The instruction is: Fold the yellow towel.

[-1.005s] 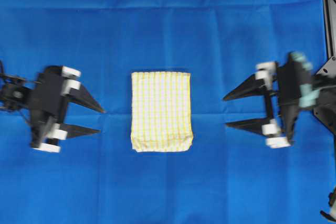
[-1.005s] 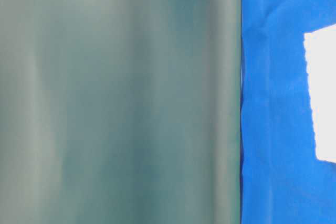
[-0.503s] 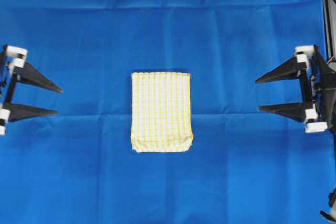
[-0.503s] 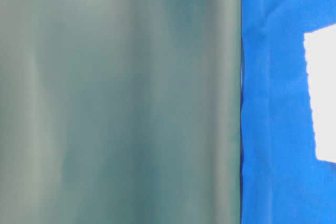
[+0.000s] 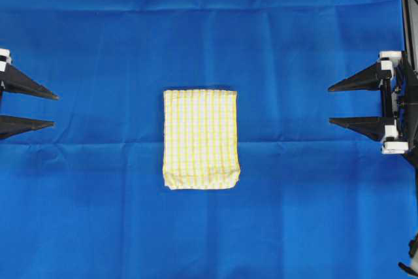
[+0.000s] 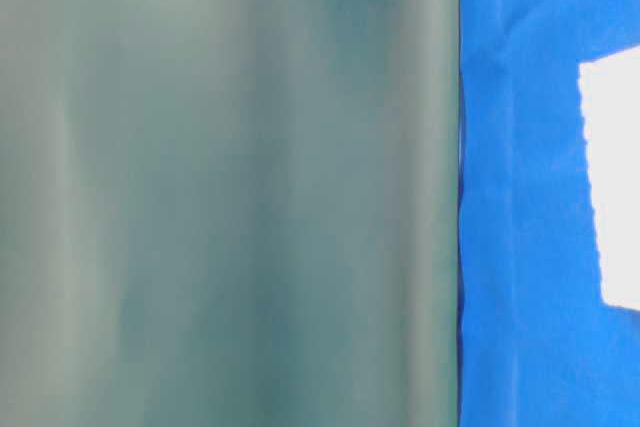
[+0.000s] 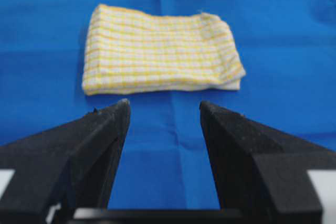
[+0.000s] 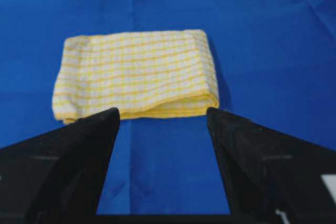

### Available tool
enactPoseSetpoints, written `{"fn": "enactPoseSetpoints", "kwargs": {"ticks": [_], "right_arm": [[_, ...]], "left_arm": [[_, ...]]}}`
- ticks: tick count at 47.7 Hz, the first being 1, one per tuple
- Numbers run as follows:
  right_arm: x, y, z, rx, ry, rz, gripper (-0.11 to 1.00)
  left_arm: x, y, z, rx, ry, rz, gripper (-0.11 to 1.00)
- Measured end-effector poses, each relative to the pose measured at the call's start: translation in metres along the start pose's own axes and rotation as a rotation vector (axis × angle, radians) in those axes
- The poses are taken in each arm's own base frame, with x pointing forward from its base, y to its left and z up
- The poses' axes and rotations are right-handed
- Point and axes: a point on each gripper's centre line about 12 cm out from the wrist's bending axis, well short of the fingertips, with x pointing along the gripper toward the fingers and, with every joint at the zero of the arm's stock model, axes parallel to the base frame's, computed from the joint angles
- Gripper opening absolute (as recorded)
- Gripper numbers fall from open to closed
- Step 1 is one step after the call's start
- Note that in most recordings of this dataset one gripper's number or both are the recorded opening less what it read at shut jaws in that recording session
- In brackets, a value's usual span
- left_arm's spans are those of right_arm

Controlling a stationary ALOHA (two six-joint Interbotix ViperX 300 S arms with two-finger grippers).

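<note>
The yellow towel (image 5: 200, 138) lies folded into a small thick rectangle in the middle of the blue sheet (image 5: 209, 24). It also shows ahead of each wrist camera as the same yellow towel (image 7: 160, 51) (image 8: 136, 73). My left gripper (image 5: 53, 110) stands open at the far left edge, well clear of the cloth, with nothing between its fingers. At the far right my right gripper (image 5: 330, 104) is open too and empty. From the wrist views, the left gripper (image 7: 164, 105) and the right gripper (image 8: 163, 111) both point at the towel across bare blue sheet.
The blue sheet covers the whole table and has shallow creases. A dark frame (image 5: 408, 17) runs along the right edge of the overhead view. The table-level view is mostly blocked by a blurred grey-green surface (image 6: 230, 187), with a white patch (image 6: 612, 182) at its right.
Both arms have pulled back outward from the towel, the left to the left edge and the right to the right edge. The towel has not moved. Both grippers stayed open.
</note>
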Motion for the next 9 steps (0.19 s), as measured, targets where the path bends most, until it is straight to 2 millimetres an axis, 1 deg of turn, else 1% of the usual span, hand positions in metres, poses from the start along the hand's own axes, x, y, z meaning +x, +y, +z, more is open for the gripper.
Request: {"fn": "enactPoseSetpoints", "kwargs": {"ticks": [9], "right_arm": [[-0.0001,-0.0004,-0.0005,0.001,0.000,-0.002,0.68]], "left_arm": [[-0.0006,0.0006,-0.0027,0.001,0.004,0.003,0.49]]}}
